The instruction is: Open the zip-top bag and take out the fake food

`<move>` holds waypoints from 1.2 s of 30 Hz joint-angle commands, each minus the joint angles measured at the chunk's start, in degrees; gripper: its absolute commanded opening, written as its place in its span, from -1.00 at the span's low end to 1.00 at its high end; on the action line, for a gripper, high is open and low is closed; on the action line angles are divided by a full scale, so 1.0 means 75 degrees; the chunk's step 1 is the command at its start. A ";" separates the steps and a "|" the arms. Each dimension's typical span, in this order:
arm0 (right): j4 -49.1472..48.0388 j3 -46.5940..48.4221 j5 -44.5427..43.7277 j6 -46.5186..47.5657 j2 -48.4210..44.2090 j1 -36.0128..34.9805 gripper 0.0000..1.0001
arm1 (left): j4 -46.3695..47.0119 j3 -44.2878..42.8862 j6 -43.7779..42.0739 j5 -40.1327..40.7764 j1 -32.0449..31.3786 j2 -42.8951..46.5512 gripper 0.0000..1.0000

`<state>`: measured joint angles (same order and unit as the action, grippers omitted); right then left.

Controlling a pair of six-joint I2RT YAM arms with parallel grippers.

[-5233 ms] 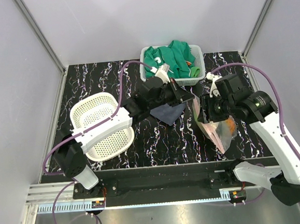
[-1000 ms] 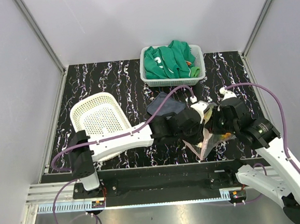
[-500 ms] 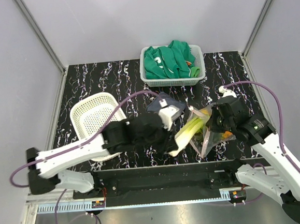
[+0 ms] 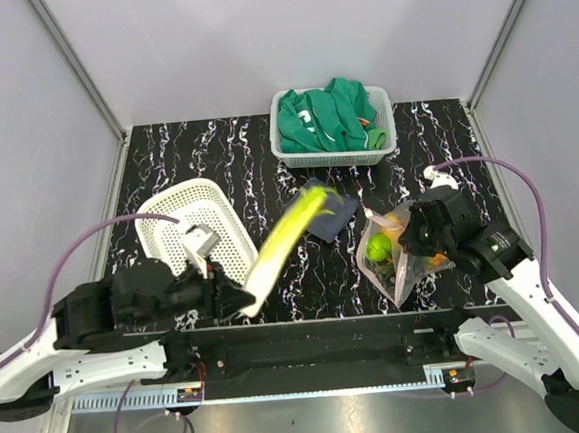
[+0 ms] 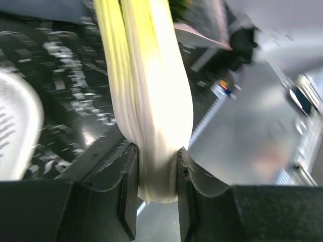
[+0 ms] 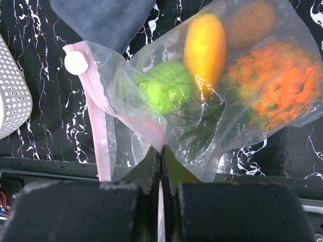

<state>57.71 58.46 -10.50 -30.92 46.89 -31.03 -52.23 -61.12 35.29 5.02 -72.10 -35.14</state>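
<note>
the leek (image 4: 286, 239), motion-blurred, slants from the left gripper (image 4: 244, 302) up toward the grey cloth (image 4: 330, 218), its white butt clamped between the fingers. the left arm lies low along the front rail. the right gripper (image 6: 161, 156) pinches the edge of the zip-top bag (image 6: 202, 101), with the pineapple (image 6: 272, 96) inside. the green garment (image 4: 327, 113) has white print, probably letters, that can't be read.

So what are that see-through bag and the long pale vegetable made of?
The zip-top bag looks like thin clear plastic film: glossy, creased, the fake food showing through, with a pink zip strip. The leek in the left gripper seems moulded plastic, smooth and ribbed with a slight sheen, though blur leaves that open.
</note>
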 commanded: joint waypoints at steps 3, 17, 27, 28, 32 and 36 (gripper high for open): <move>-0.0148 0.0034 -0.0193 -0.0015 -0.0077 -0.0035 -1.00 | -0.1739 -0.1036 0.1492 0.4319 0.0038 -0.0494 -1.00; -0.0183 0.0022 -0.0135 0.0009 -0.0194 -0.0035 -1.00 | -0.1228 -0.0195 0.1856 0.5202 0.3471 -0.2569 -1.00; -0.0242 -0.0001 0.0006 0.0056 -0.0229 -0.0035 -1.00 | 0.0552 0.1492 0.2502 0.4933 0.3695 -0.3541 -1.00; -0.0242 -0.0013 0.0041 0.0044 -0.0218 -0.0035 -1.00 | 0.0704 0.1586 0.2525 0.4759 0.3718 -0.3588 -1.00; -0.0254 -0.0013 0.0053 0.0056 -0.0229 -0.0035 -1.00 | 0.0964 0.1786 0.2572 0.4523 0.3730 -0.3893 -0.97; -0.0265 -0.0025 0.0088 0.0068 -0.0218 -0.0035 -1.00 | 0.0975 0.1880 0.2527 0.3939 0.3730 -0.3742 -0.22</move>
<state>57.71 58.43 -9.78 -30.87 45.78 -31.03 -48.77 -47.05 53.52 37.74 -44.47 -64.69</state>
